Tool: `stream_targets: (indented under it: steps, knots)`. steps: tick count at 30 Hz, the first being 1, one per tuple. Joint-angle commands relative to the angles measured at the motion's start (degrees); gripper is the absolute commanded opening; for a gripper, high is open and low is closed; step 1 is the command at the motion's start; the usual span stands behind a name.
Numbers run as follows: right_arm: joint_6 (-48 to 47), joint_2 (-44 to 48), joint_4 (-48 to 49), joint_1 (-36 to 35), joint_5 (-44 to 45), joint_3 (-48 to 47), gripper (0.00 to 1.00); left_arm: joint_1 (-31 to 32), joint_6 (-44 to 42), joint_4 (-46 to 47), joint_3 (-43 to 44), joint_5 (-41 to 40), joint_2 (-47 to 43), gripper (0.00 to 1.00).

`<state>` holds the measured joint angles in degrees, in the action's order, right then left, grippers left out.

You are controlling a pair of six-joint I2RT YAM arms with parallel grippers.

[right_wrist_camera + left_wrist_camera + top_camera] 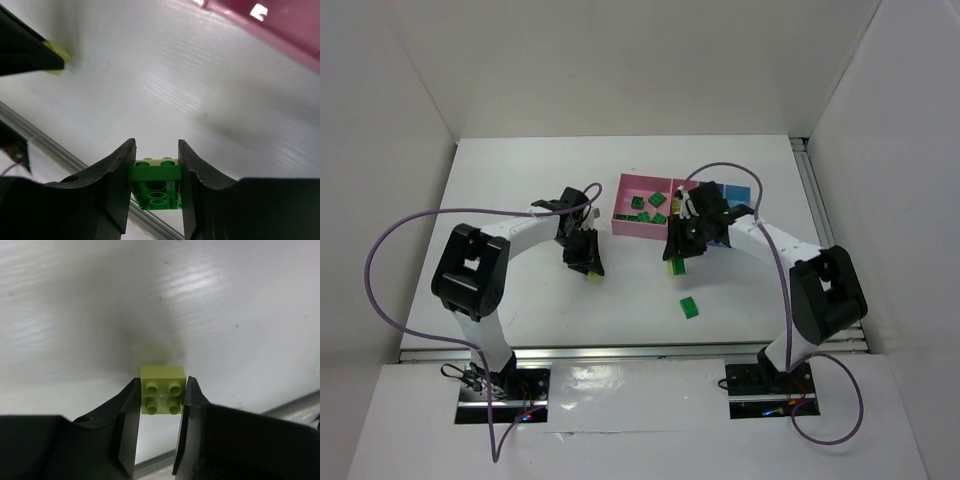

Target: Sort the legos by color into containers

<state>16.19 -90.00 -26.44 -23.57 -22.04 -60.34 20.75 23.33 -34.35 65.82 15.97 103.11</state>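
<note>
My left gripper (162,399) is shut on a lime-yellow lego (163,390), studs facing the camera, just above the white table. From above, that gripper (588,268) sits left of centre. My right gripper (156,152) is shut on a green lego (156,186) with a pale piece (152,161) showing on its far side. From above, this gripper (677,262) hangs in front of the containers. The pink bin (618,208) holds several green legos (645,216). One green lego (690,307) lies loose on the table.
My right arm covers much of a second pink bin (678,186) and a blue bin (732,190). In the right wrist view the pink bin's wall (270,30) is at top right and the left gripper's finger (25,50) at top left. A metal rail (620,350) edges the table's near side.
</note>
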Motion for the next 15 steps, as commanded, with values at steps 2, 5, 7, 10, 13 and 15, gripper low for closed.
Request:
stream_targets:
  steps: [2, 5, 7, 10, 13, 15]
  knots:
    - [1.21, -4.21, -2.22, -6.91, 10.78, -2.06, 0.15, 1.04, 2.59, -3.17, 4.13, -8.14, 3.14, 0.0]
    - [3.06, -7.02, -1.08, -10.43, 14.48, -3.2, 0.34, 2.27, 2.6, -4.67, 6.95, -9.99, 4.46, 0.04]
    - [3.59, -7.65, -1.07, -11.58, 16.49, -4.6, 0.71, 2.27, 2.6, -5.9, 8.62, -11.39, 5.17, 0.38]
    - [3.59, -8.44, -2.47, -11.58, 19.75, -6.45, 0.84, 2.8, 2.6, -6.51, 9.93, -12.01, 5.17, 0.7]
    - [5.34, -5.46, -5.28, -11.58, 26.67, -5.68, 0.86, 2.8, 2.6, -7.22, 11.51, -12.54, 4.56, 0.76]
    - [6.39, -3.1, -7.22, -11.58, 29.41, -3.92, 0.86, 2.8, 2.6, -7.92, 13.09, -13.24, 4.56, 0.77]
